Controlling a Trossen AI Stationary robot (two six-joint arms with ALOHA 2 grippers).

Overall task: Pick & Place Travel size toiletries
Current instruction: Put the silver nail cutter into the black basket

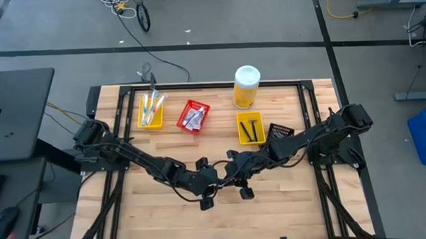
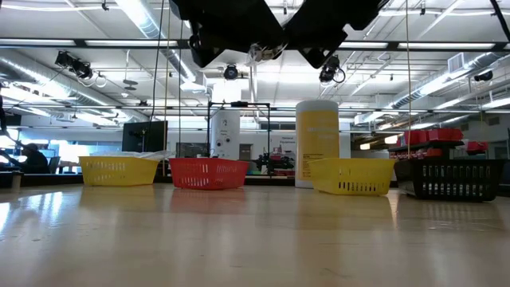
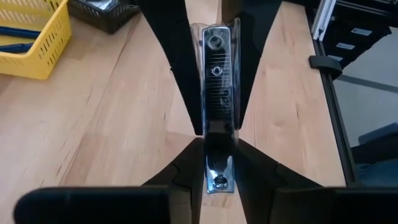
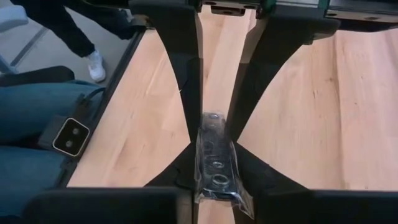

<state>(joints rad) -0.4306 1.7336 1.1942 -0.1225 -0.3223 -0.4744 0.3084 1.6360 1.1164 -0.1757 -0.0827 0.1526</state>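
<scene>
A slim metal nail clipper in a clear wrapper [image 3: 217,74] hangs in the air over the table's near middle, between both grippers. My left gripper [image 3: 219,163] comes from the table's left and my right gripper [image 4: 214,158] from its right. They meet tip to tip [image 1: 224,179], and each is shut on the nail clipper. In the low view the nail clipper sits high above the tabletop. Other toiletries lie in the bins at the far side. My left gripper pinches the wrapped nail clipper's near end [image 3: 219,177] between its two fingers, coming slanted down from the table's left, fingers along the nail clipper. The nail clipper is lifted clear of the table. My right gripper pinches the same nail clipper between its two fingers [image 4: 186,158], coming slanted down from the table's right. The nail clipper's length [image 4: 216,140] lies along the fingers and reaches back between them. It is held clear of the table, roughly level.
Along the far side stand a yellow bin with toothbrushes [image 1: 151,110], a red bin with packets [image 1: 193,117], a yellow bin with dark razors [image 1: 250,127], a black bin [image 1: 280,131] and a big yellow bottle [image 1: 245,87]. Bare wood lies below the grippers. A person's legs show beyond the table edge [image 4: 37,118].
</scene>
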